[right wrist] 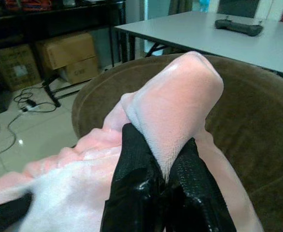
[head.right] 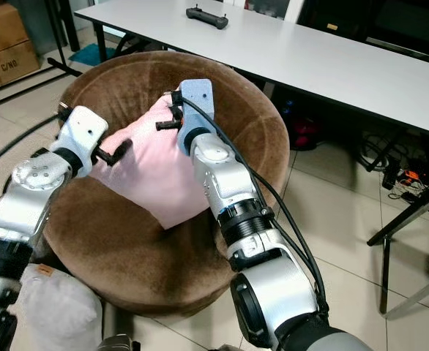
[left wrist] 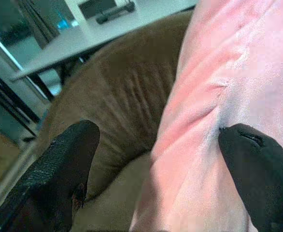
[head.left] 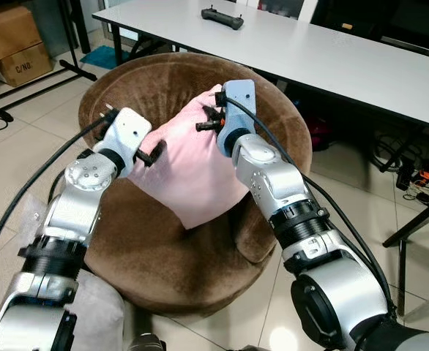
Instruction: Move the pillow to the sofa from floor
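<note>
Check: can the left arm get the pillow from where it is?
Probably yes. The left gripper is open right at the pillow's edge, one finger already touching it, nothing between; the right gripper pinches a corner.

Legible markings, one item:

1. Cardboard box (head.left: 25, 67), brown, on the floor at the far left, under a larger box. Black printed letters on its front face read "C/NO"; in the right eye view the last letter is less clear, and it could be "C/NO." with a mark after it.

The small tag on the grey cushion (head.right: 46, 271) at the lower left is too small to read.
</note>
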Controlling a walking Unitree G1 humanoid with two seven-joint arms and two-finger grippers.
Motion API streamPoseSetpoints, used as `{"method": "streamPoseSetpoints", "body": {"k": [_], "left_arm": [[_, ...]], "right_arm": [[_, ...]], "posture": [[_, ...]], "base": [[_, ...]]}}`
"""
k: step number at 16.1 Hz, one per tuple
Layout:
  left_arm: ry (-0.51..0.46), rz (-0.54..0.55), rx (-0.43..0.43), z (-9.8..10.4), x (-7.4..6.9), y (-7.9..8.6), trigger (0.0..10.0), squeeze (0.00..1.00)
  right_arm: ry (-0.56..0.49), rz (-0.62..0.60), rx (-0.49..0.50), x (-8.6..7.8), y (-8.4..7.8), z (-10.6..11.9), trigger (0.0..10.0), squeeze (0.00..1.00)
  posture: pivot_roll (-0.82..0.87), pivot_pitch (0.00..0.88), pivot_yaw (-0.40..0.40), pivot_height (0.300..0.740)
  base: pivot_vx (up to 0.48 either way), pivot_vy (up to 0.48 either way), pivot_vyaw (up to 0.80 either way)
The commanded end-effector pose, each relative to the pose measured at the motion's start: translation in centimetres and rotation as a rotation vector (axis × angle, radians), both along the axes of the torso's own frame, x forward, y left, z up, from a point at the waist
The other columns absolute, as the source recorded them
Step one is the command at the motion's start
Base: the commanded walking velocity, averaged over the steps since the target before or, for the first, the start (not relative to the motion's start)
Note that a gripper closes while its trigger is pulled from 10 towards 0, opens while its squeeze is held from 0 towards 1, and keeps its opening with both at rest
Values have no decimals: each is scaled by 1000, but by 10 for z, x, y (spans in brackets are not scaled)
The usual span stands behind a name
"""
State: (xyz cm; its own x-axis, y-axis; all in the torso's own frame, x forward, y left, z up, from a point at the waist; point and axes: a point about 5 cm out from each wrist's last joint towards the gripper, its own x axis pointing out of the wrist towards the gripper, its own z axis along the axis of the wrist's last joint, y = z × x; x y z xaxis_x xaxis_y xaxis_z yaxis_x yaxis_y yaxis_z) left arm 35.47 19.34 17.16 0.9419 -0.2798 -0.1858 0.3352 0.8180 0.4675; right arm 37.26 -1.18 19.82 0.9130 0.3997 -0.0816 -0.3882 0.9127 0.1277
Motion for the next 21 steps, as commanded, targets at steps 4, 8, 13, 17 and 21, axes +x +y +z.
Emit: {"method": "streamPoseSetpoints", "body": {"k": [4, 8, 13, 17, 21], "left_arm": [[123, -147, -120, -18, 10, -19, 10000, 0], [156, -102, -27, -28, 16, -11, 7490, 0], [204, -119, -13, -39, 14, -6, 0, 0], [245, -193, -18, -44, 8, -9, 0, 0], [276, -156, -36, -49, 7, -3, 0, 0]], "right_arm": [[-19, 77, 85, -13, 23, 13, 10000, 0], [-17, 118, 88, -18, 26, 15, 10000, 0], [-11, 133, 81, -18, 26, 15, 10000, 0], [-9, 136, 81, -18, 26, 15, 10000, 0], [-10, 139, 82, -18, 26, 17, 10000, 0]], "posture": [[142, 0, -91, 740], [137, 0, -89, 740], [138, 0, -91, 740], [140, 0, -93, 740], [140, 0, -95, 740]], "base": [[0, 0, 0], [0, 0, 0], [0, 0, 0], [0, 0, 0], [0, 0, 0]]}}
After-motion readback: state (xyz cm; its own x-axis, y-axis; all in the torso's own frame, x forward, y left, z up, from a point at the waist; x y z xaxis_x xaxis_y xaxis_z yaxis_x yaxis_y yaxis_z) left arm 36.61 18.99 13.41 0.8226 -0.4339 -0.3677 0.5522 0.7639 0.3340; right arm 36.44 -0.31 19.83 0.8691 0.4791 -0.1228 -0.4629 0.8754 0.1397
